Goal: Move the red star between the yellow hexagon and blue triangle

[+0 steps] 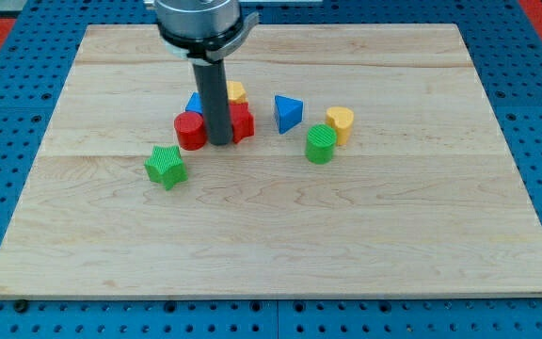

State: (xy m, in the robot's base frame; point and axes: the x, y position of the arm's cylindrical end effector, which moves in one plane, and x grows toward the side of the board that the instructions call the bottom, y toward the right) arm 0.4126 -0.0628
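My tip [220, 141] stands at the lower left edge of the red star [241, 122], between it and the red cylinder [190, 131]. The rod hides part of the star and most of the blue cube [195, 102]. The yellow hexagon [237, 92] sits just above the star, touching or nearly touching it. The blue triangle [288, 113] lies to the star's right, a small gap apart.
A green cylinder [321, 144] and a yellow block [341, 122] sit together right of the blue triangle. A green star [166, 167] lies at lower left of the cluster. All rest on a wooden board [271, 235] over a blue pegboard.
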